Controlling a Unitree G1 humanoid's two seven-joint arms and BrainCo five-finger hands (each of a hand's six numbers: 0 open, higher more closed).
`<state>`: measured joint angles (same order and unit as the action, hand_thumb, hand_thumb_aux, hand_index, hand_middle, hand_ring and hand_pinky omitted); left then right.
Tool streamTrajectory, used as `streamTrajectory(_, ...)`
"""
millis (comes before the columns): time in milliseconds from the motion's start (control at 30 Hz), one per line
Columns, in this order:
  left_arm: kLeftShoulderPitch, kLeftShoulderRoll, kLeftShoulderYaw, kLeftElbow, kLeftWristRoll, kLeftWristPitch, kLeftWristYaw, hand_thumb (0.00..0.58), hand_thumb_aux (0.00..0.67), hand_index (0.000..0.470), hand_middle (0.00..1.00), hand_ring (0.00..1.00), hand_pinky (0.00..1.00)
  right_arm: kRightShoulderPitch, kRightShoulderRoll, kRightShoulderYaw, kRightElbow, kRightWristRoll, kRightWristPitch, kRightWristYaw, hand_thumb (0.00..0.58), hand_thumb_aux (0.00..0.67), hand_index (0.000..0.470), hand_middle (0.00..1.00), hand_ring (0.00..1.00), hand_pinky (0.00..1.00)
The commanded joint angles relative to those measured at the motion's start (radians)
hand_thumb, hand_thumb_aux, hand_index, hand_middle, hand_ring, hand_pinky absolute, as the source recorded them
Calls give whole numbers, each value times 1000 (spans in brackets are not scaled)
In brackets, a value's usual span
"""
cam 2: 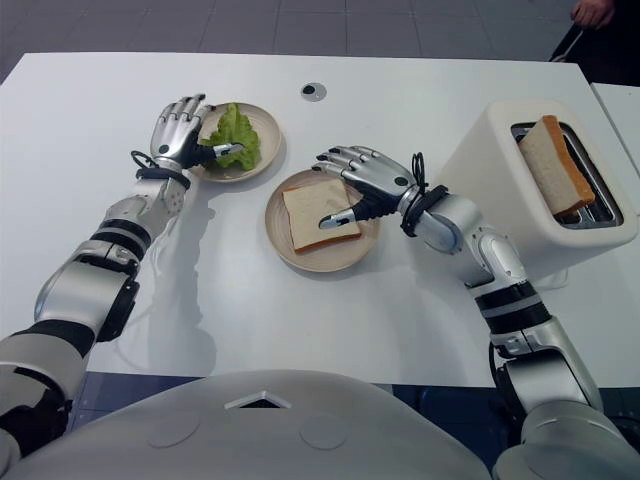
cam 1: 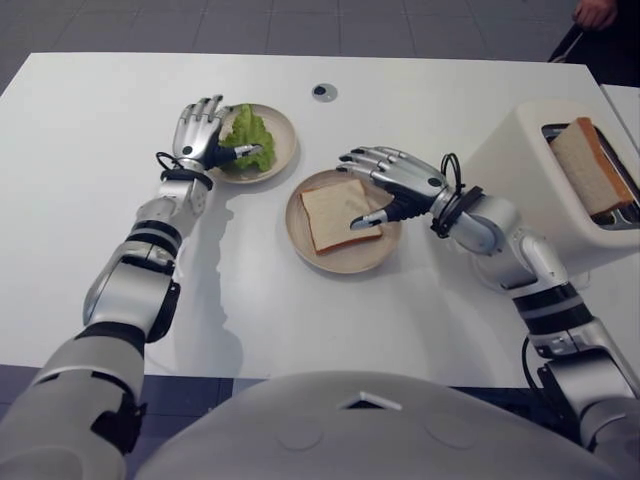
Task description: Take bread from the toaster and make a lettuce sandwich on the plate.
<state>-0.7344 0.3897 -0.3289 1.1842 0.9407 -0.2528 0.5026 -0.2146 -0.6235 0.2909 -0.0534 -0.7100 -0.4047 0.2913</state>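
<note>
One bread slice lies flat on the beige plate in the middle of the table. My right hand hovers over the slice's right edge, fingers spread and holding nothing. A second slice stands in the slot of the cream toaster at the right. A green lettuce leaf rests in a small beige dish at the upper left. My left hand is at the dish's left rim, open, its thumb above the lettuce.
A small round dark port is set into the white table behind the plates. The toaster stands close to the table's right edge.
</note>
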Motion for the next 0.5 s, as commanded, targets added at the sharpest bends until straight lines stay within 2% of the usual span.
streamTrajectory(33, -30, -20, -53, 97, -26, -25, -63, 0, 0, 0, 0, 0, 0, 31, -18, -19, -49, 3, 10, 9, 0, 0, 0, 0, 0, 0)
streamTrajectory(67, -33, -21, -64, 107, -31, -28, -72, 379, 276, 194, 0, 0, 0, 37, -17, -33, -67, 9, 14, 5, 0, 0, 0, 0, 0, 0)
streamTrajectory(100, -35, -20, -73, 114, -37, -30, -75, 476, 386, 271, 0, 0, 0, 43, -16, -46, -85, 16, 19, 2, 0, 0, 0, 0, 0, 0)
streamTrajectory(133, -37, -19, -81, 117, -43, -34, -79, 574, 602, 422, 0, 0, 0, 50, -15, -59, -104, 22, 24, 1, 0, 0, 0, 0, 0, 0)
streamTrajectory(167, -38, -16, -87, 119, -50, -39, -81, 574, 602, 422, 0, 0, 0, 53, -12, -68, -119, 26, 30, 1, 0, 0, 0, 0, 0, 0)
streamTrajectory(200, -39, -13, -93, 118, -57, -42, -80, 580, 667, 468, 0, 0, 0, 61, -11, -76, -132, 31, 34, 3, 0, 0, 0, 0, 0, 0)
streamTrajectory(400, -46, 5, -114, 96, -97, -74, -28, 580, 670, 470, 0, 0, 0, 78, 2, -94, -136, 26, 39, -18, 0, 0, 0, 0, 0, 0)
streamTrajectory(433, -46, 6, -115, 81, -105, -89, -6, 580, 667, 468, 0, 0, 0, 83, 6, -92, -129, 21, 36, -28, 0, 0, 0, 0, 0, 0)
streamTrajectory(500, -36, 7, -104, 37, -132, -137, 36, 573, 599, 420, 0, 0, 0, 92, 13, -88, -119, 17, 34, -43, 0, 0, 0, 0, 0, 0)
